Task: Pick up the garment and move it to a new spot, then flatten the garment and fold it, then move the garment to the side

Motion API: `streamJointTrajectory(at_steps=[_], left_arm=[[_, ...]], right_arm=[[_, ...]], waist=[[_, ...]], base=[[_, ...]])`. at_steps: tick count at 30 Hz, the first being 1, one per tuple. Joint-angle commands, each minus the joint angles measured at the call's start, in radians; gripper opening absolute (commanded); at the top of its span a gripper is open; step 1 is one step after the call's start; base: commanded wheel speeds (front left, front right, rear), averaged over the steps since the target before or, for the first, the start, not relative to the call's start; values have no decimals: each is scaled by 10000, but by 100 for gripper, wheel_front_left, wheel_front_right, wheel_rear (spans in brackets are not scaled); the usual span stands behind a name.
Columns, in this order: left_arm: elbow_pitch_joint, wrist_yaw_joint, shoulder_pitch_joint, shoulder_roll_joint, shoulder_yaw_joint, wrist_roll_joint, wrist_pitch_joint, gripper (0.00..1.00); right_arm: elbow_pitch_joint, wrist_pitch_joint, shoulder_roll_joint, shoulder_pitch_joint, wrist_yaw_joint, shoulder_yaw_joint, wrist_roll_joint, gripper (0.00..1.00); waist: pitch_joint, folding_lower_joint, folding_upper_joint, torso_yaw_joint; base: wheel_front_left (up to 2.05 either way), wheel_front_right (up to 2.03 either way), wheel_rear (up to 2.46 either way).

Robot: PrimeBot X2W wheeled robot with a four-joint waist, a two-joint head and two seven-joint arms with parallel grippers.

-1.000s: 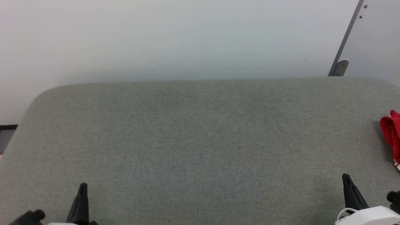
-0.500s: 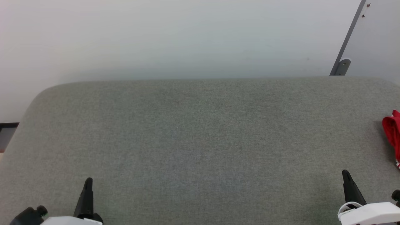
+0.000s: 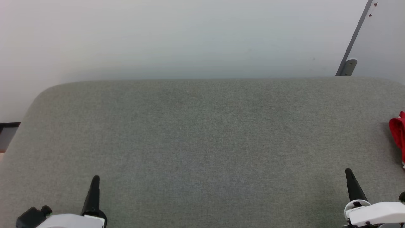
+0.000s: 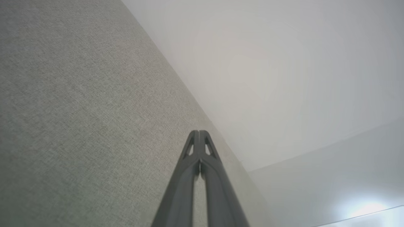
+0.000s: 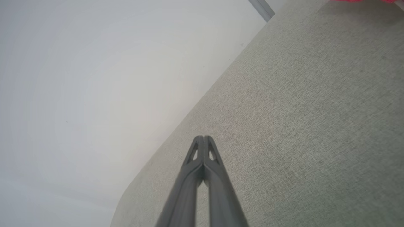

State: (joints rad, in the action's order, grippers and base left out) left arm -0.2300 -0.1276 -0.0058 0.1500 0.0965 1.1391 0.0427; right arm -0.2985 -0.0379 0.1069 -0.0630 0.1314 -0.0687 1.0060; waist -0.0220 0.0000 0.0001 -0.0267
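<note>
At the right edge of the head view a red bunched edge of the garment (image 3: 398, 133) lies on the grey padded surface (image 3: 202, 142); the rest of it is cut off. A pink-red sliver of the garment (image 5: 359, 1) also touches the top of the right wrist view. My left gripper (image 3: 95, 180) is at the lower left, shut and holding nothing, far from the cloth. The right gripper (image 3: 348, 172) is at the lower right, shut and holding nothing, a short way in front of and to the left of the garment. Both wrist views show closed fingertips: the left gripper (image 4: 199, 132), the right gripper (image 5: 203, 137).
A pale wall (image 3: 190, 38) rises behind the padded surface's far edge. A grey metal strut with a bracket (image 3: 348, 66) leans at the back right. The surface's rounded left corner (image 3: 38, 95) falls off toward a dark floor strip (image 3: 8, 126).
Both grippers have crept forward over the surface, the left also drifting inward. The whole picture slid slightly, so less of the red cloth shows at the right edge.
</note>
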Motion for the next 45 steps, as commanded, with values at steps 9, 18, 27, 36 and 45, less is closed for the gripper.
streamJointTrajectory(at_steps=[9, 18, 27, 36, 45], left_arm=[[46, -29, -348, -129, 78, 888, -294, 0], [12, -33, -488, -297, 102, 1596, -529, 0], [-23, -37, -621, -441, 122, 2247, -758, 0], [-55, -41, -728, -582, 142, 2853, -954, 0], [-84, -45, -827, -709, 159, 3427, -1140, 0]], right_arm=[[212, 278, -88, -286, -6, -126, 1152, 0], [278, 507, -181, -338, -7, -188, 2073, 0], [338, 732, -267, -363, -8, -248, 2884, 0], [391, 925, -343, -399, -9, -308, 3660, 0], [444, 1101, -416, -432, -11, -358, 4385, 0]], waist=[[33, 0, -1, 35], [65, 0, -1, 69], [97, 0, -1, 104], [130, 0, -1, 138], [162, 0, -1, 172]], base=[[0, 0, 0], [0, 0, 0], [0, 0, 0], [0, 0, 0], [0, 0, 0]])
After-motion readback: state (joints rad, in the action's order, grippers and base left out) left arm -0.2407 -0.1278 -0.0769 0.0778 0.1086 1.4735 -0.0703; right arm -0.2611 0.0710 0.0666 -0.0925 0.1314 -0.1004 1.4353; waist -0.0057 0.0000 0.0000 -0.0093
